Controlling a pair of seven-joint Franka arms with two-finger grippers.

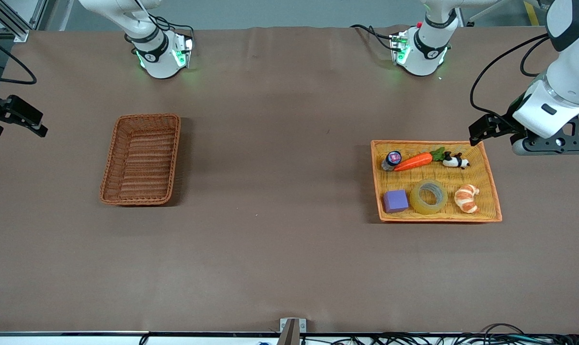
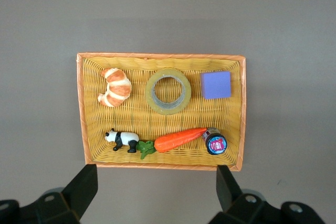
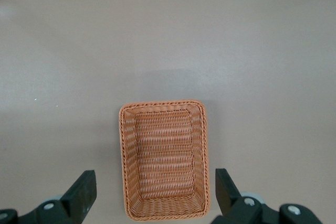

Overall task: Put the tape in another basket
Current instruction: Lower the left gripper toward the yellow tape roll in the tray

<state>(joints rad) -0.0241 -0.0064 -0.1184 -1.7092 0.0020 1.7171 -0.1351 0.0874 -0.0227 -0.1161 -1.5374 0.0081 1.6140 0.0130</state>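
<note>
Both wrist views show each tool (image 2: 152,192) (image 3: 152,195) spread wide, also seen from the front, tape (image 1: 429,196) lying in the orange basket (image 1: 491,191), reddish basket (image 1: 141,159) apart.

Basket (image 3: 164,160) between spread end effector (image 3: 155,192) fingers (image 3: 81,192)

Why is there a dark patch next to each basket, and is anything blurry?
Front view: the basket and the orange basket each cast a soft shadow on the table; green lights glow at the arm bases. Left wrist view: the tape looks sharp, without glare. Right wrist view: even light.
</note>
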